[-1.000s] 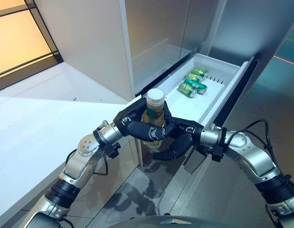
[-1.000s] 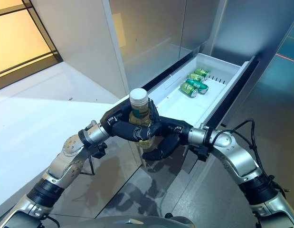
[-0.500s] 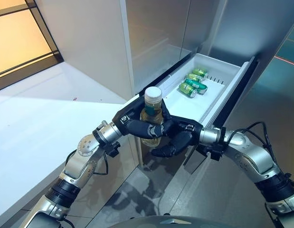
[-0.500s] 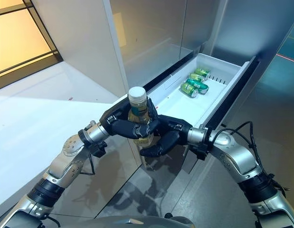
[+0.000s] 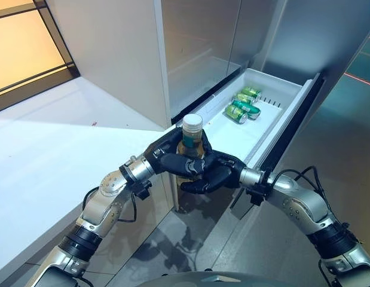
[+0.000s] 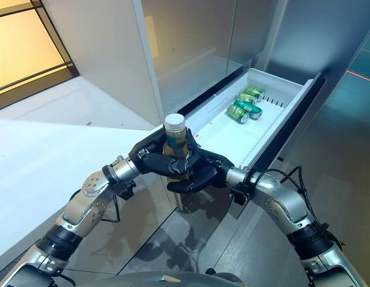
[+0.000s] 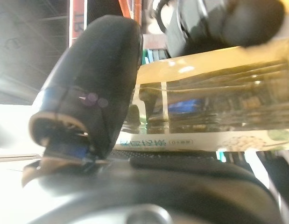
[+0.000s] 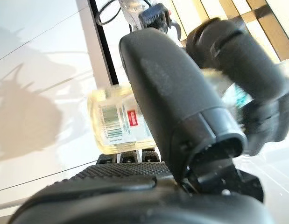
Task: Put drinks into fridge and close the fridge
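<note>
A clear bottle (image 5: 191,142) of amber drink with a white cap is held upright in front of the open fridge drawer (image 5: 279,89). My left hand (image 5: 170,156) is curled round its middle from the left. My right hand (image 5: 210,174) is at it from the right, fingers still open. The bottle shows past the thumb in the left wrist view (image 7: 214,93) and in the right wrist view (image 8: 117,122). Green cans (image 5: 242,105) lie in the far part of the white drawer.
A white counter (image 5: 47,149) runs along the left. A tall white panel (image 5: 113,54) stands behind it, next to the fridge's grey front (image 5: 202,42). The drawer's dark front (image 5: 292,119) juts out over the grey floor (image 5: 352,131).
My right hand has moved in closer to the bottle's lower part. The bottle and my left hand have barely moved.
</note>
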